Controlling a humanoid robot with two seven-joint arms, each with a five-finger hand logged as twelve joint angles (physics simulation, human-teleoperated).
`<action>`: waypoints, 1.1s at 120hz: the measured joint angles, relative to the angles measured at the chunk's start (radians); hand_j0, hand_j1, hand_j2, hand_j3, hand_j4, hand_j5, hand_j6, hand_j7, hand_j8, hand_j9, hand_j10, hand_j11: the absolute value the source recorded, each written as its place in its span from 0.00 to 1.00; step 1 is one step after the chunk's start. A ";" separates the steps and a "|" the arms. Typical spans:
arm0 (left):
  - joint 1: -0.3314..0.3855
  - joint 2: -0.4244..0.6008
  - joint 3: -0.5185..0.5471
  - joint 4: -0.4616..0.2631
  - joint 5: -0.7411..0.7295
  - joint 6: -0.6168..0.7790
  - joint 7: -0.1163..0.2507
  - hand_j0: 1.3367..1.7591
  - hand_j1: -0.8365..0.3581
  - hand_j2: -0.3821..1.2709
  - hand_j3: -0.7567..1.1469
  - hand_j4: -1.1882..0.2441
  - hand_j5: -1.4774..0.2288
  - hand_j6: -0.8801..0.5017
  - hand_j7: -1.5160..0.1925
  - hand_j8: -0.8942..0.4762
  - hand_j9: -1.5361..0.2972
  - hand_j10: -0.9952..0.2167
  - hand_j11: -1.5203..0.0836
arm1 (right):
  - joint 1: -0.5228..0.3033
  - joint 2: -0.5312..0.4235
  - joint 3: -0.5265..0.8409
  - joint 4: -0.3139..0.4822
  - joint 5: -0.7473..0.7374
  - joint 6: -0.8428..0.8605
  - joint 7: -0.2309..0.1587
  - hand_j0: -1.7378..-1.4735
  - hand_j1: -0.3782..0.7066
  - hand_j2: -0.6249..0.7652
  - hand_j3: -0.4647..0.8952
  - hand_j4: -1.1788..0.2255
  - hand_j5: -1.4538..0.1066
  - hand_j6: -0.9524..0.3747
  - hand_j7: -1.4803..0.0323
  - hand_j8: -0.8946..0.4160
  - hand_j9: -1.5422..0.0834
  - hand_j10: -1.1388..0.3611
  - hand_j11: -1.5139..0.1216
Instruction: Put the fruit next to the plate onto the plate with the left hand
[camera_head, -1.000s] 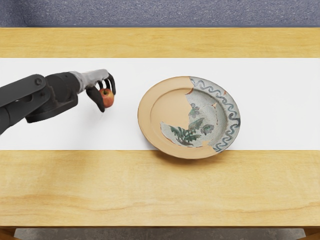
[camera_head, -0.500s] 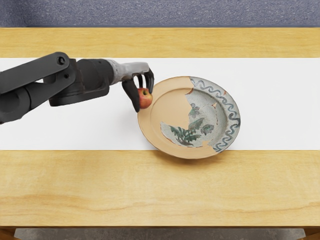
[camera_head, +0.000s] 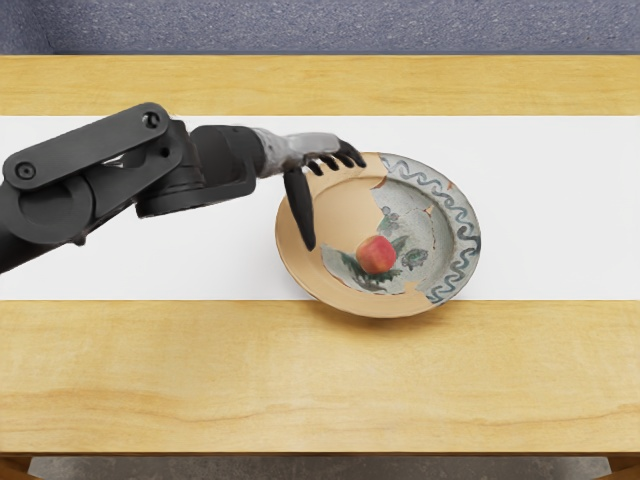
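Left robot hand (camera_head: 308, 165) holds nothing. Fingers (camera_head: 345, 158) are spread and roughly straight, pointing right over the far-left rim of the plate (camera_head: 290, 240). Thumb (camera_head: 302, 215) hangs straight toward the near side, across the plate's left edge. Nothing is between thumb and fingers. My arm comes in from the left, its dark forearm over the white runner (camera_head: 560, 200).

The apple (camera_head: 377, 254) is on the plate, clear of my robot hand and to the right and nearer than the thumb tip. It is small, round and mostly red, with a lighter orange-yellow patch on its upper left. No stem that I can make out at this resolution. It sits in the plate's well, a bit near of centre, on top of the painted green plant motif and covering part of it.

Plate look: the left part is plain tan. The right part is whitish glaze with a blue wave band round the rim, and the join between the two is jagged. The plate lies flat on the runner, which runs left to right across the wooden table (camera_head: 320, 380).
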 joint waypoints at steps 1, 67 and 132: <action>0.007 0.000 -0.009 0.000 -0.007 0.000 0.000 0.76 0.85 0.32 0.40 0.70 0.70 0.56 0.73 0.57 0.69 0.65 0.78 | 0.000 0.000 0.000 0.000 0.000 0.000 0.000 0.30 0.03 0.45 0.34 0.84 0.93 0.72 0.98 0.68 0.95 0.76 0.93; 0.214 0.165 -0.296 0.059 -0.446 -0.011 0.000 0.76 0.96 0.24 0.40 0.81 0.84 0.62 0.86 0.63 0.81 0.79 0.92 | 0.000 0.000 0.000 0.001 0.000 0.000 0.000 0.30 0.03 0.45 0.34 0.84 0.93 0.72 0.98 0.68 0.95 0.76 0.93; 0.532 0.350 -0.664 0.155 -0.685 -0.345 0.000 0.76 0.97 0.23 0.40 0.82 0.85 0.62 0.87 0.64 0.82 0.81 0.93 | 0.003 0.000 0.000 0.003 -0.001 0.000 0.000 0.30 0.03 0.45 0.34 0.84 0.93 0.72 0.98 0.68 0.95 0.76 0.93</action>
